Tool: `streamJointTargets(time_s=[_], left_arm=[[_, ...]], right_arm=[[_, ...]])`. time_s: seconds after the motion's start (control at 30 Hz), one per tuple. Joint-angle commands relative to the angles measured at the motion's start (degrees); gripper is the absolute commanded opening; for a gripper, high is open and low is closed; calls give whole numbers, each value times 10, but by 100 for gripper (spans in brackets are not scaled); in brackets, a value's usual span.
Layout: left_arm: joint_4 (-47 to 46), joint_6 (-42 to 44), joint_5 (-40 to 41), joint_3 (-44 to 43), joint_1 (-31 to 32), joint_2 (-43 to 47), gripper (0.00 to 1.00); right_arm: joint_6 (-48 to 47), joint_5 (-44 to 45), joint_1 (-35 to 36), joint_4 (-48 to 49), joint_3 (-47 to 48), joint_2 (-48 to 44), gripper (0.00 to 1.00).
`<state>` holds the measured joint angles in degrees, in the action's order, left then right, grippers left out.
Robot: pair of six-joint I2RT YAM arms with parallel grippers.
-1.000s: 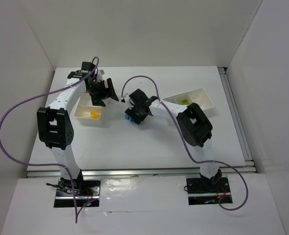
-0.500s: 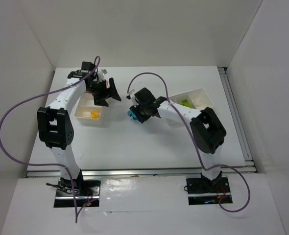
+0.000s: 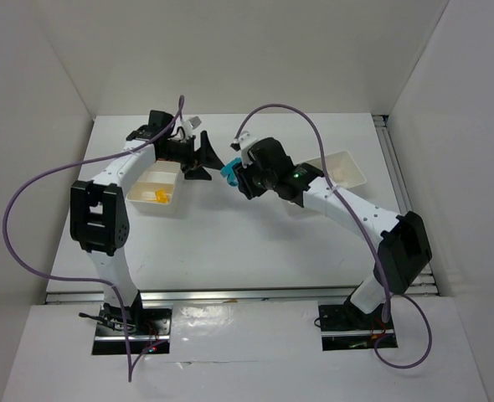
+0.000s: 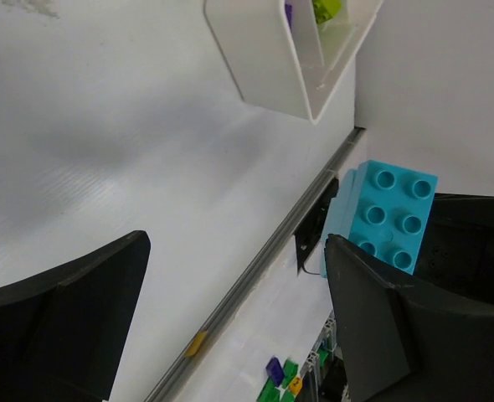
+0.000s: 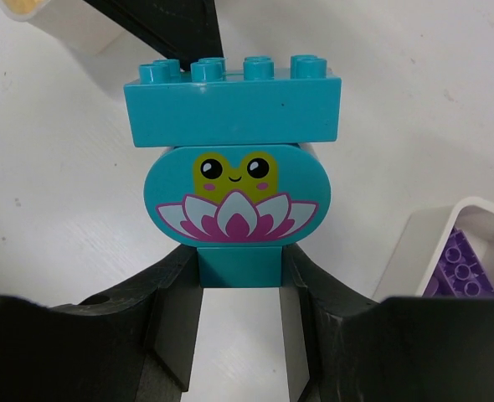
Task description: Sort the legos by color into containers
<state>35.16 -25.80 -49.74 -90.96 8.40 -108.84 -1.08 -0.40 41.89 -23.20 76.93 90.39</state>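
Right fingers [image 5: 173, 322] pinch the base of a cyan brick stack [image 5: 234, 167]. Left fingers [image 4: 63, 327] spread wide, empty, one just beside that stack.

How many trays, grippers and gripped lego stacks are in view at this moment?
White trays: 2, the left tray and the right tray
Grippers: 2, the left gripper open and the right gripper closed
Gripped stacks: 1, the cyan lego stack in the right gripper
Total: 5
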Motion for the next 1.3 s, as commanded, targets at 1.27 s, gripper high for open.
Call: streamJointTargets(time_s=[1.27], left_arm=[[-96, -41, -114, 5, 42, 20, 90]], right_arm=[[17, 8, 8, 1, -4, -6, 2]])
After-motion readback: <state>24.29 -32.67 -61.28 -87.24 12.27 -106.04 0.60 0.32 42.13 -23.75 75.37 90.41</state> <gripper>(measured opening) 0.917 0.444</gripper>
